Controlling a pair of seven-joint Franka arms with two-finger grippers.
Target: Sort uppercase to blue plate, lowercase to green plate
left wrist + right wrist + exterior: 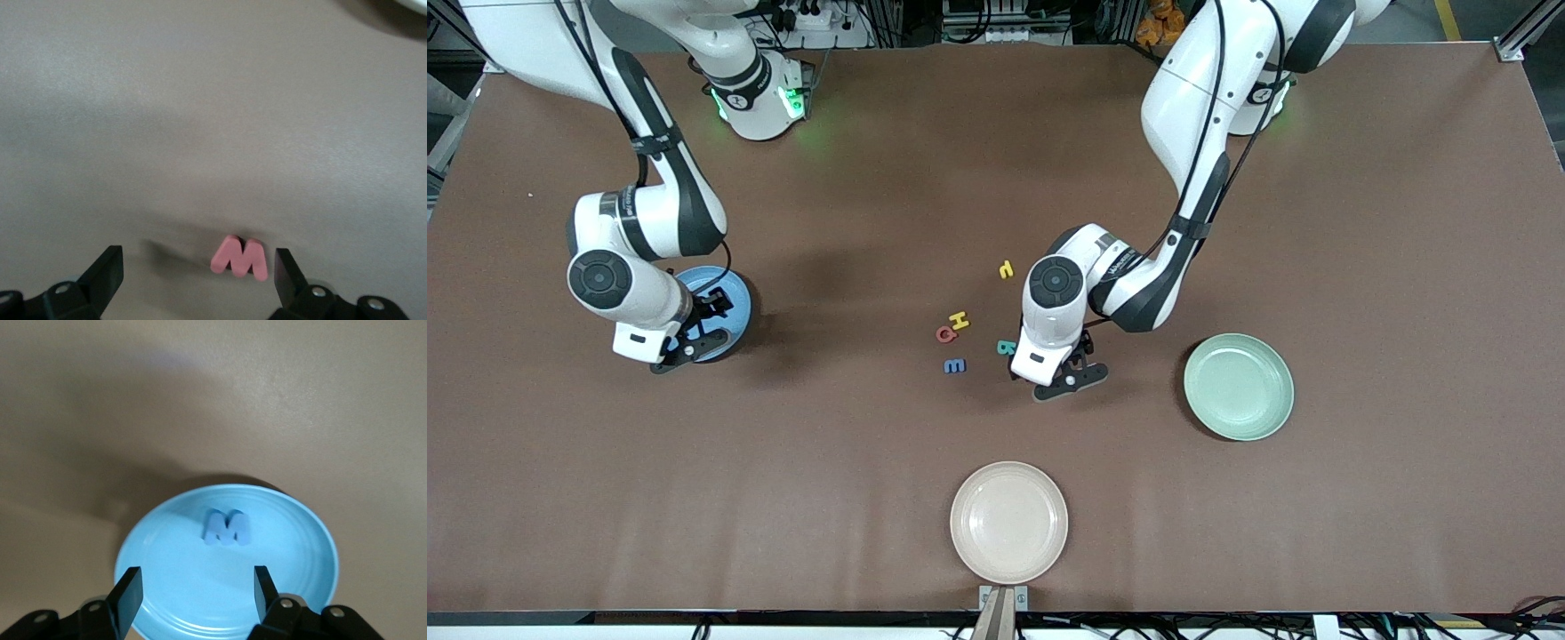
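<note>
One letter sorted, most still on the bench.
My right hand [193,593] hangs open over the blue plate [293,567] holding the blue M [227,528]; my left hand [198,280], open, straddles the red w [240,259].

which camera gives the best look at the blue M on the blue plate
The right wrist view: the blue M lies in plain sight on the blue plate. In the front view the right arm covers it; the left wrist view misses it.

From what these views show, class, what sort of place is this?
Probably a robotics lab: two white robot arms mounted at a brown-covered table, cables along its edges, and small foam letters laid out beside plain plastic plates for sorting.
</note>
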